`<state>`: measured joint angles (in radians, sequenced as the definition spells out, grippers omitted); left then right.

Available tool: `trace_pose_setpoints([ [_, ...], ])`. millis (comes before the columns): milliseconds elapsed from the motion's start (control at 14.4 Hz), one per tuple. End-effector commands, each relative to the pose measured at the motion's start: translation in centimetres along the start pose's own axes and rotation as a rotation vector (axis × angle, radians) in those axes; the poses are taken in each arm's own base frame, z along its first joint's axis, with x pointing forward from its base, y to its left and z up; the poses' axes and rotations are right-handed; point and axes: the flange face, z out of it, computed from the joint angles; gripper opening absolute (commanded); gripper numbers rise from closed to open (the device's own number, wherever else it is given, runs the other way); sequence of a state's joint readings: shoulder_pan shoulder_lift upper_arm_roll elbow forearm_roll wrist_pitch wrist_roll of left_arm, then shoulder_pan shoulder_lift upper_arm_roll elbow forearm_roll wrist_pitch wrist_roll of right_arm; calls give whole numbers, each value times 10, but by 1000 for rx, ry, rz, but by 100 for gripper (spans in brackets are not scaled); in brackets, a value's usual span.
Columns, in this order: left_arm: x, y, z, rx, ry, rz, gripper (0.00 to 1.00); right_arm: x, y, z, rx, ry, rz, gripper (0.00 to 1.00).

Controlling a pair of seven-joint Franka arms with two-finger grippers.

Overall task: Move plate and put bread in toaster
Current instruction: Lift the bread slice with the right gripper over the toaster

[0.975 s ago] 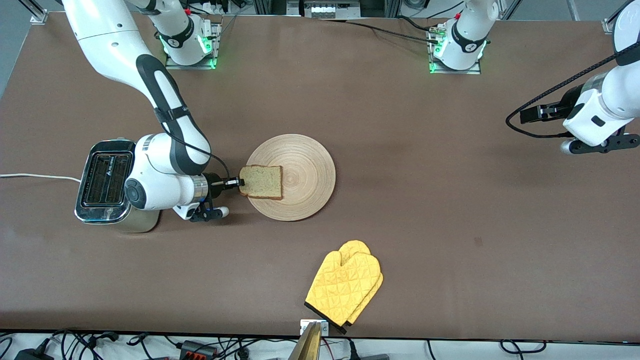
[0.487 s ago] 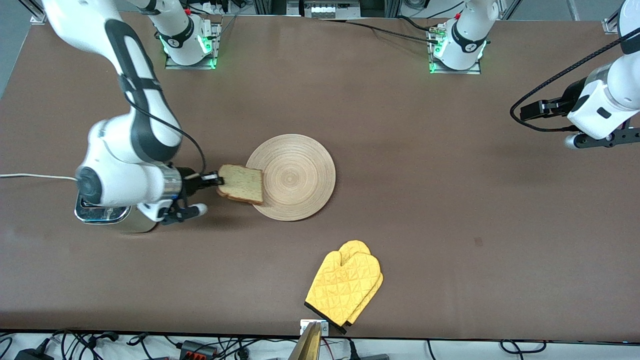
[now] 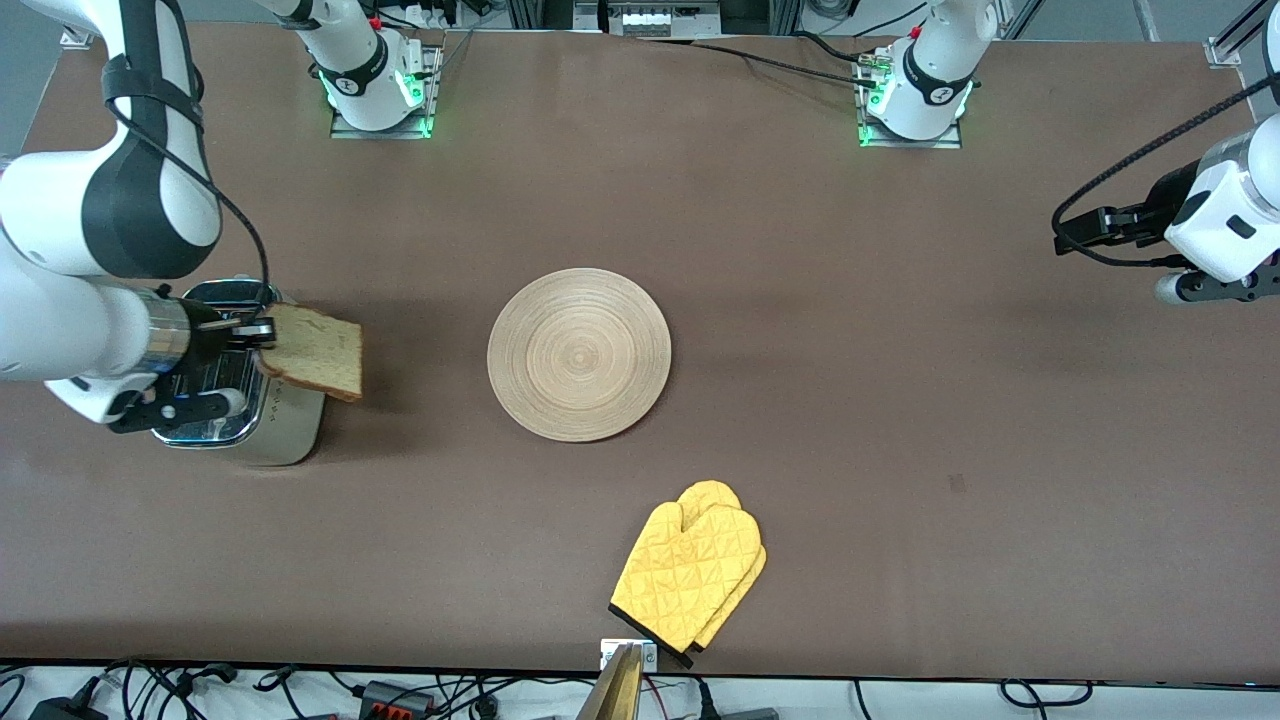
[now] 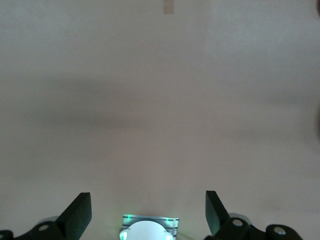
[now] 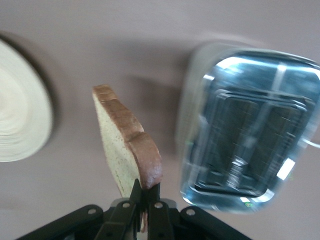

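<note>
My right gripper (image 3: 258,332) is shut on the crust edge of the brown bread slice (image 3: 315,350) and holds it in the air over the plate-side edge of the toaster (image 3: 245,425). In the right wrist view the bread (image 5: 122,145) stands on edge between the fingers (image 5: 134,197), beside the toaster's chrome two-slot top (image 5: 250,145). The light-wood plate (image 3: 579,354) lies empty mid-table and shows in the right wrist view (image 5: 20,120). My left gripper (image 4: 147,212) is open and empty, waiting high over the left arm's end of the table (image 3: 1215,290).
A yellow oven mitt (image 3: 690,572) lies nearer the front camera than the plate, close to the table's front edge. The toaster's white cord (image 3: 40,352) runs off the right arm's end of the table.
My right gripper lifted the bread off the plate and carried it up toward the right arm's end, to above the toaster. The left arm drifted slightly farther outward.
</note>
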<state>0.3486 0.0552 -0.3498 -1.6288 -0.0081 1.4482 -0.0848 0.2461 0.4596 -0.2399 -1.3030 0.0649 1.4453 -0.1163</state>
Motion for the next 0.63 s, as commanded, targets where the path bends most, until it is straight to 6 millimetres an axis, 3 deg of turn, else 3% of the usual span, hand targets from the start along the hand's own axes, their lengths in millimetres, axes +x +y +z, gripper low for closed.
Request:
trace_pose_setpoints([
  [0,-2,-10,-4,-19,13,-27,100,-13,25,-21,-105,-37,107,0],
  [348,-7,-7,-2,-4,-18,-80,100,-26,21,-24,-241,-108,303,0],
  [557,-6,-2,-5,-12,2,-78,100,-22,20,-23,-314,-97,310,0],
])
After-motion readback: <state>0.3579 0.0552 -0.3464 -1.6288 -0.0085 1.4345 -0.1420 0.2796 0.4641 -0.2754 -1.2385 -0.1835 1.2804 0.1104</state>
